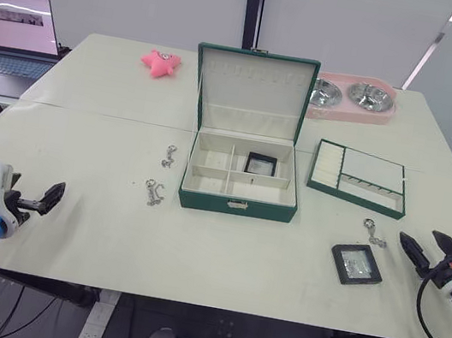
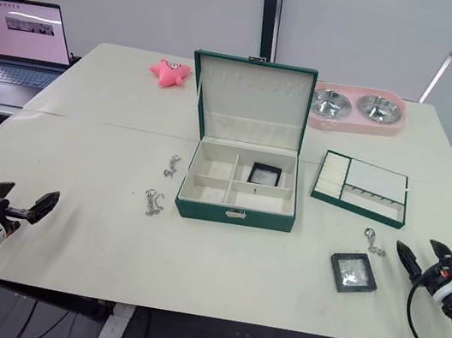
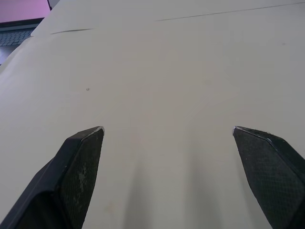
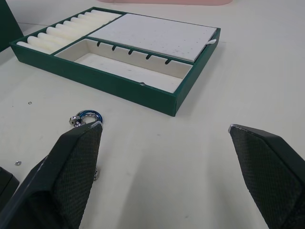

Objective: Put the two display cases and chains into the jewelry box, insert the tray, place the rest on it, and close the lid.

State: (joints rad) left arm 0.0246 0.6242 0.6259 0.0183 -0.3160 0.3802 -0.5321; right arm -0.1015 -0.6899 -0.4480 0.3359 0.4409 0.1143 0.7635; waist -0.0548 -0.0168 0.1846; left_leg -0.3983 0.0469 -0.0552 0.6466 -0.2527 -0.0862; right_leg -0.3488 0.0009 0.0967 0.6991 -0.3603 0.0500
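Note:
The dark green jewelry box (image 1: 238, 199) stands open at the table's middle, its lid (image 1: 254, 87) upright behind it. One small display case (image 1: 260, 164) lies in the box's back right compartment. The larger display case (image 1: 357, 264) lies on the table to the front right. Two chains (image 1: 168, 156) (image 1: 153, 191) lie left of the box, and a third chain (image 4: 86, 118) lies between the tray (image 1: 359, 177) and the larger case. My left gripper (image 1: 46, 198) is open over bare table at the front left. My right gripper (image 1: 424, 243) is open just right of the third chain.
A laptop (image 1: 14, 34) sits at the far left on a side table. A pink star toy (image 1: 160, 62) lies behind the box on the left. A pink holder with two steel bowls (image 1: 352, 97) stands at the back right.

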